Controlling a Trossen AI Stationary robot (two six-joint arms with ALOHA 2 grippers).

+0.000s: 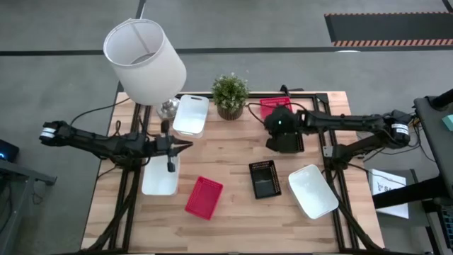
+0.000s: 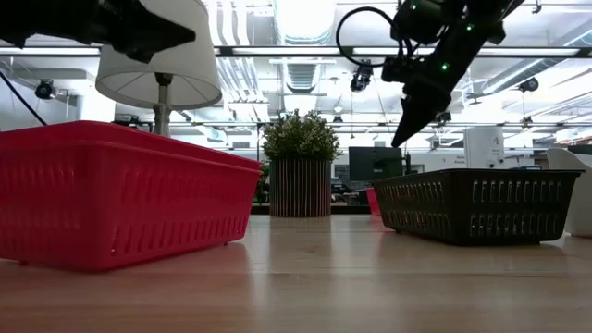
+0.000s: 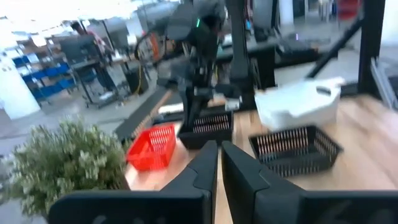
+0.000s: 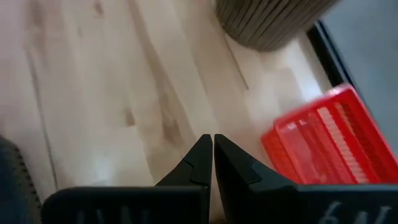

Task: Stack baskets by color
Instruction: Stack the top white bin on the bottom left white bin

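Bench (image 1: 233, 152), baskets unstacked: red basket (image 1: 204, 197) and black basket (image 1: 265, 178) near front edge; white basket (image 1: 313, 190) at front right corner; another white basket (image 1: 192, 115) near back edge. Left gripper (image 1: 185, 146) shut, empty, above left side. Right gripper (image 4: 212, 144) shut, empty, by back edge; its wrist view shows the back red basket (image 4: 329, 143) only in part.

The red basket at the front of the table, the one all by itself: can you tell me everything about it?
The red basket is a small, shallow rectangular tray that looks like plastic, with rows of narrow slots in its sloping sides. It sits upright and looks empty on the wooden table, turned a little askew to the table's edge. Nothing touches it: a white basket lies close beside it, a black basket on its other side.
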